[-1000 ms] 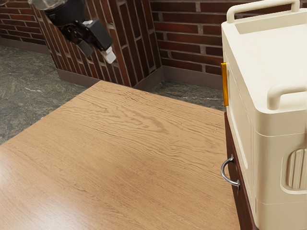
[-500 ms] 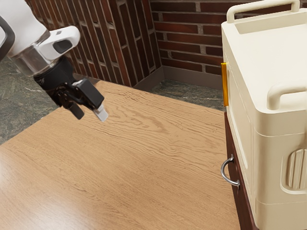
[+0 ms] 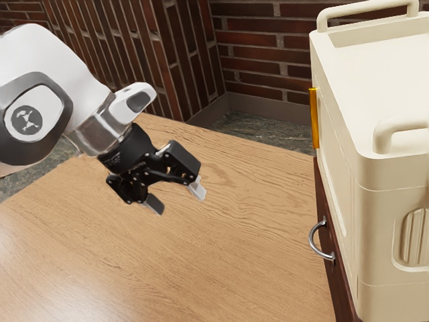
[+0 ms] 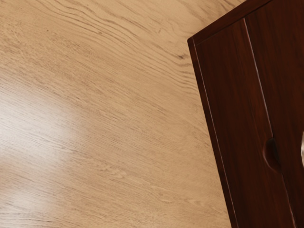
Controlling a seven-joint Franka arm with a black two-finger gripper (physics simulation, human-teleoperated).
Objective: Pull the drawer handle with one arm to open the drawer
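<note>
Indoors | end effector (image 3: 179, 204) above wood-grain table (image 3: 134, 268) | brick wall (image 3: 268, 54) | mottled floor (image 3: 268, 131)

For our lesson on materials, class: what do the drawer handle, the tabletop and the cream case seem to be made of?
The drawer handle looks like polished metal: silvery, with bright highlights. The tabletop seems to be pale wood, or a wood-look laminate, with wavy grain and a soft sheen. The cream case appears to be smooth plastic, perhaps painted metal, given its rounded, moulded-looking edges.
</note>
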